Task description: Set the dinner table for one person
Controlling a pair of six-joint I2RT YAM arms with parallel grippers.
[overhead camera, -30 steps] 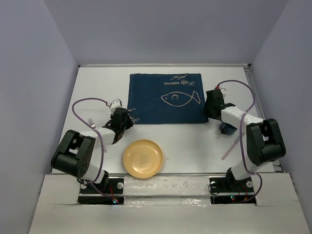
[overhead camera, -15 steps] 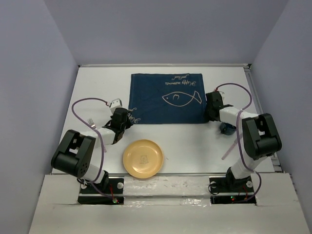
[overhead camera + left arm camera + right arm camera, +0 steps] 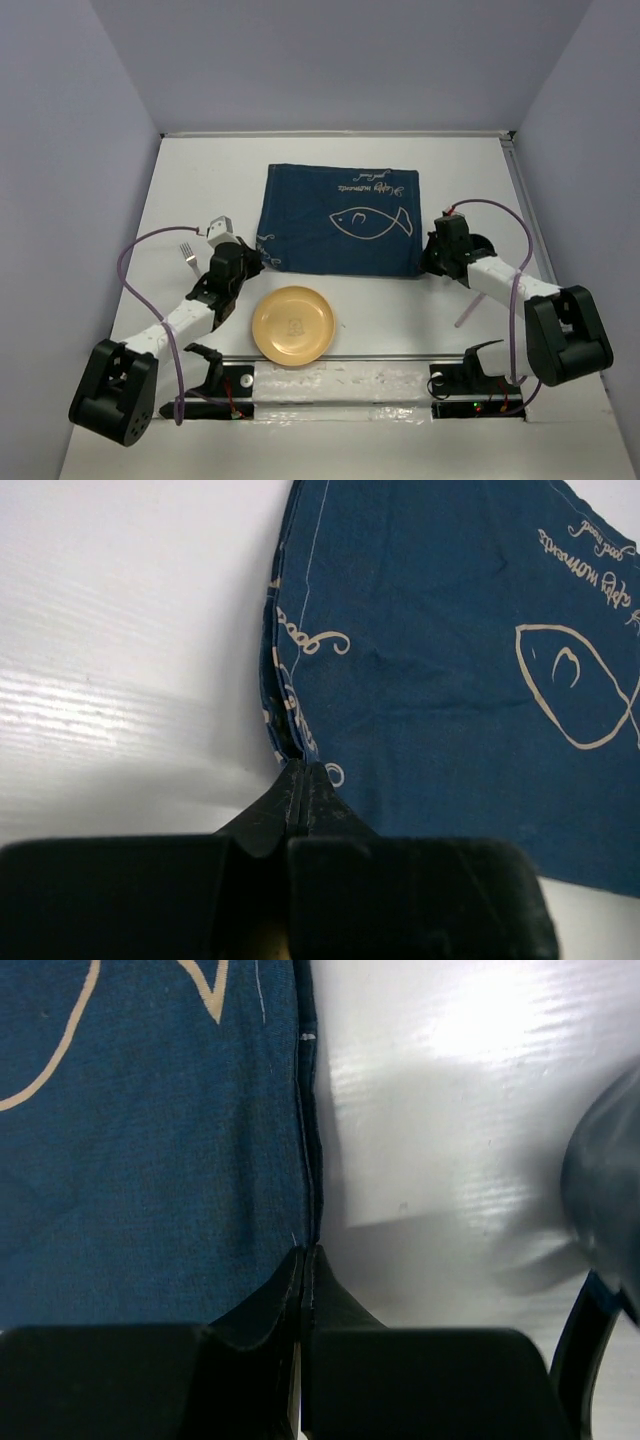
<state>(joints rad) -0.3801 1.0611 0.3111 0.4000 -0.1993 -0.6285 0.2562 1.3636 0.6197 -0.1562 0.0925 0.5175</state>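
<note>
both grippers are closed tight on the near corners of the blue placemat (image 3: 338,220) — left gripper (image 3: 297,780), right gripper (image 3: 303,1258) — mid-table (image 3: 200,170). if they pull unevenly the thin cloth may slip free or bunch, landing crooked beside the yellow plate (image 3: 293,325).

Two white-and-black arms (image 3: 185,315), purple cables (image 3: 150,240), matte black jaws, black bases (image 3: 215,375)

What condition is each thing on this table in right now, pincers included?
Left pincer: shut, pinching the placemat's near left corner.
Right pincer: shut, pinching the placemat's near right corner.
Placemat: flat on the dinner table, slightly bunched at the left grip.
Yellow plate: upright, empty.
Fork: lying flat, untouched.
Dark cup: mostly hidden behind the right arm.
</note>
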